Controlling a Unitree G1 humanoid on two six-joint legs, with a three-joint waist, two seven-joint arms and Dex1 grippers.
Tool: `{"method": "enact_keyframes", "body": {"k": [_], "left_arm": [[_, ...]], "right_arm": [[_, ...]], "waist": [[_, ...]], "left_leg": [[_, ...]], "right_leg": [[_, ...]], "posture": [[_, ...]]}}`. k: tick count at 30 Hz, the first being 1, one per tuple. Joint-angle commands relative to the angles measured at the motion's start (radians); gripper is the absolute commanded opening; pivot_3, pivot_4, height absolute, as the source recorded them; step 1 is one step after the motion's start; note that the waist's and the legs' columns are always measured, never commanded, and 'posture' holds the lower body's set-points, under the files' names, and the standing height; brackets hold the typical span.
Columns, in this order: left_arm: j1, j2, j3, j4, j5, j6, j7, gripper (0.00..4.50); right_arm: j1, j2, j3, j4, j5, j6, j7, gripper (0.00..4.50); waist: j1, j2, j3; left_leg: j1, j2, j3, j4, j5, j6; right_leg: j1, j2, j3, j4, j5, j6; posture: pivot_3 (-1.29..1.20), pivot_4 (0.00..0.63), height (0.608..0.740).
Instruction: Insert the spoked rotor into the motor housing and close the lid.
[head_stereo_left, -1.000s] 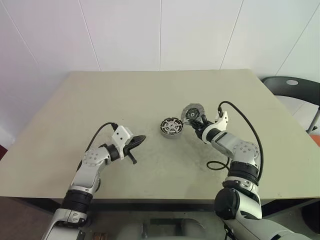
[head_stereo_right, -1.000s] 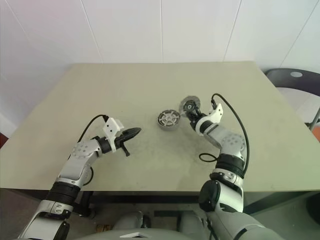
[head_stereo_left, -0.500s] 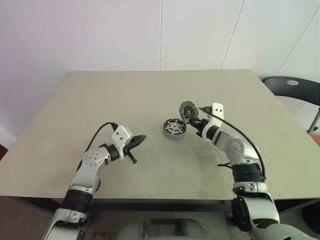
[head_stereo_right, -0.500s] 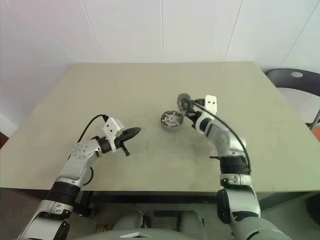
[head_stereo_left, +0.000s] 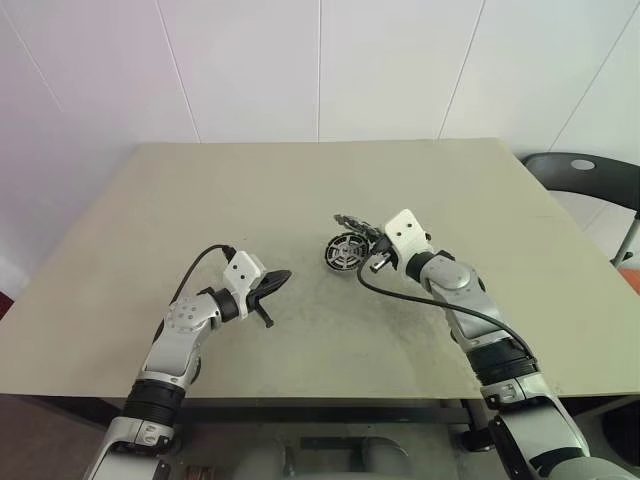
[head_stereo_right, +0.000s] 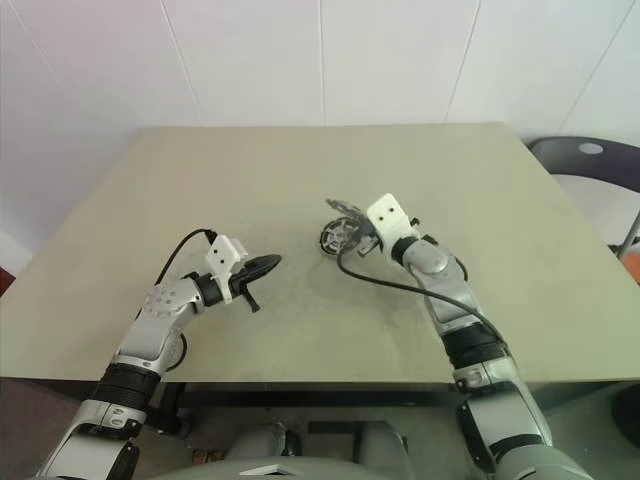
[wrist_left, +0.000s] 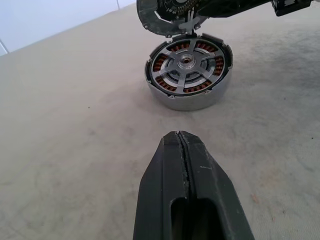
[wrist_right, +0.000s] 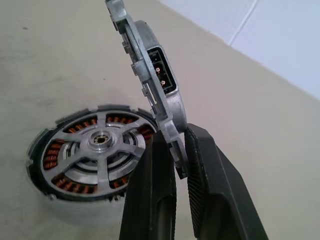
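Beige tabletop: we see a plain table (head_stereo_left: 300, 190) with the motor parts near its middle and both arms reaching over its near edge.
Motor housing: the motor housing (wrist_left: 189, 70) sits flat on the table, its copper windings showing between silvery spokes; we take the spoked rotor (wrist_right: 100, 142) to be seated inside it already, hub at the centre.
Lid: the lid (wrist_right: 147, 75) is off the table, pinched by its rim and held on edge just above the far side of the housing; from the right wrist camera we see its toothed rim and a small connector socket on its face. We cannot tell whether its lower edge touches the housing.
Right gripper: our right gripper (wrist_right: 179, 160) has its two black fingers (wrist_right: 150, 200) nearly together, clamped on the lid's thin edge, right beside the housing.
Left gripper: our left gripper (wrist_left: 182, 150) has its jaws pressed fully together and holds nothing; it hovers over bare table, well apart from the housing, pointing toward it.
Background: white panelled wall (head_stereo_left: 320, 60) behind, a dark chair (head_stereo_left: 590, 170) at the table's right.
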Motion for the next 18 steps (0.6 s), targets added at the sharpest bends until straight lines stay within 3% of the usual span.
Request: {"method": "enact_keyframes", "body": {"k": [1, 3, 13, 18], "left_arm": [[-0.020, 0.006, 0.009, -0.010, 0.002, -0.021, -0.002, 0.00], [-0.021, 0.006, 0.009, -0.009, 0.003, -0.021, -0.001, 0.00], [-0.016, 0.010, 0.009, -0.015, 0.002, -0.017, -0.003, 0.00], [-0.021, 0.009, 0.005, -0.009, 0.006, -0.014, -0.004, 0.00]], "right_arm": [[-0.004, -0.019, 0.027, -0.042, -0.038, -0.074, 0.052, 0.02], [0.006, -0.013, 0.018, -0.047, -0.021, -0.082, 0.076, 0.02], [0.012, 0.018, -0.031, -0.040, 0.006, -0.068, 0.097, 3.27], [0.031, 0.031, -0.044, -0.073, 0.072, -0.016, 0.170, 3.27]], "waist": [[0.001, 0.000, 0.000], [-0.001, 0.000, 0.000], [0.002, -0.001, 0.000], [0.003, -0.001, 0.000]], "left_leg": [[0.000, 0.000, 0.000, 0.000, 0.000, 0.000], [0.001, 0.000, 0.000, 0.000, 0.000, 0.000], [0.005, 0.000, 0.000, 0.000, 0.000, 0.000], [0.005, 0.000, 0.000, 0.000, 0.000, 0.000]], "right_leg": [[0.000, 0.000, 0.000, 0.000, 0.000, 0.000], [0.001, 0.000, 0.000, 0.000, 0.000, 0.000], [0.005, 0.000, 0.000, 0.001, 0.000, 0.000], [0.005, 0.000, 0.000, 0.001, 0.000, 0.000]], "posture": [[0.00, 0.000, 0.740], [0.00, 0.000, 0.740], [0.00, 0.000, 0.740], [0.00, 0.000, 0.740]]}}
